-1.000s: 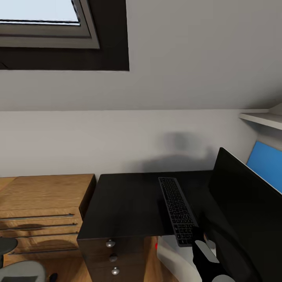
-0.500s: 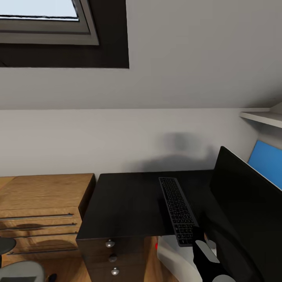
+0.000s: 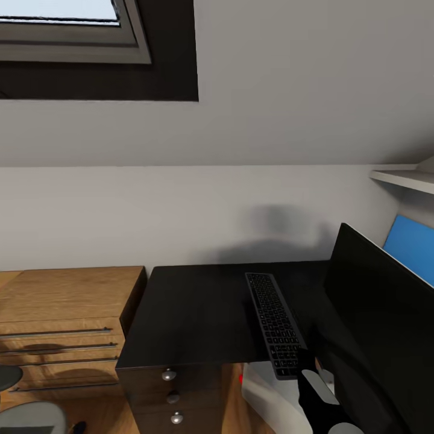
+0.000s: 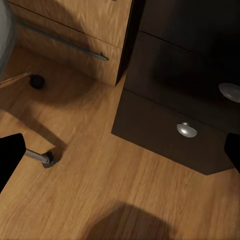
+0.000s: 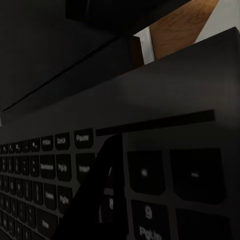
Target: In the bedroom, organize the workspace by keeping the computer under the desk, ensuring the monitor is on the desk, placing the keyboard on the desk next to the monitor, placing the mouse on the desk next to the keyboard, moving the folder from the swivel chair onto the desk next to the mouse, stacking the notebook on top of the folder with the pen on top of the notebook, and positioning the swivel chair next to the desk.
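At the desk (image 3: 193, 313) front edge, the right tool (image 3: 304, 361) pinches the overhanging keyboard (image 3: 272, 320); the left tool's (image 4: 120, 155) fingers are spread wide.

1 desk (image 3: 193, 313) | 1 keyboard (image 3: 274, 322) | 1 monitor (image 3: 380, 319) | 3 drawer knobs (image 3: 169, 375)

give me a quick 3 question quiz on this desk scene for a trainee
1. True or false: the keyboard lies entirely on the desk.
2. Which stands nearest the keyboard? A) monitor B) wooden dresser C) window
3. Fill in: the right gripper is at the keyboard's ____ end, the one toward the robot.

Key:
1. False; its near end juts past the desk's front edge.
2. A
3. near; whether its jaws are shut cannot be told.
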Tool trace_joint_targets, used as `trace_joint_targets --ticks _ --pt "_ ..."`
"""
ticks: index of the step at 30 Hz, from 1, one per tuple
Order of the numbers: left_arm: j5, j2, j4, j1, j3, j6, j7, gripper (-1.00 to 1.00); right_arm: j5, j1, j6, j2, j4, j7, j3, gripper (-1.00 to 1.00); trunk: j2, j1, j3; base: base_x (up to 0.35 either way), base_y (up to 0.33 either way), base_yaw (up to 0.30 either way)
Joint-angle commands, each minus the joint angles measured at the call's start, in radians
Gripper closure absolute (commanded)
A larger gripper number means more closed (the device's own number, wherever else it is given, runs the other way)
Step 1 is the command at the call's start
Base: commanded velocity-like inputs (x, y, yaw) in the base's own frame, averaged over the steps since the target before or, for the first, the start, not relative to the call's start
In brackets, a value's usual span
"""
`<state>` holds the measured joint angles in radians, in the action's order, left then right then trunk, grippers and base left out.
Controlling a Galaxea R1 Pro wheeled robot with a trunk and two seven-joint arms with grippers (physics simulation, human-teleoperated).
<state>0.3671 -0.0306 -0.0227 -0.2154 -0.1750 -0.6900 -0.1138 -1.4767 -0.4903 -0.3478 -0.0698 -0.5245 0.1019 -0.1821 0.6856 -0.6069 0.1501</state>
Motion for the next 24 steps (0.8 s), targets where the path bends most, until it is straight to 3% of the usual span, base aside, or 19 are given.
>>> trace_joint_targets --ticks 1,24 --pt "0.004 0.000 0.001 -0.001 -0.008 -0.002 -0.010 -1.00 -0.010 -0.001 -0.004 0.001 -0.002 -0.004 -0.002 1.00 0.001 0.000 0.002 0.000 0.000 0.000" --pt "0.004 0.000 0.001 -0.001 -0.009 -0.002 -0.012 -1.00 -0.006 -0.001 -0.004 0.007 -0.002 -0.004 0.002 1.00 0.001 0.000 0.002 0.000 0.000 0.000"
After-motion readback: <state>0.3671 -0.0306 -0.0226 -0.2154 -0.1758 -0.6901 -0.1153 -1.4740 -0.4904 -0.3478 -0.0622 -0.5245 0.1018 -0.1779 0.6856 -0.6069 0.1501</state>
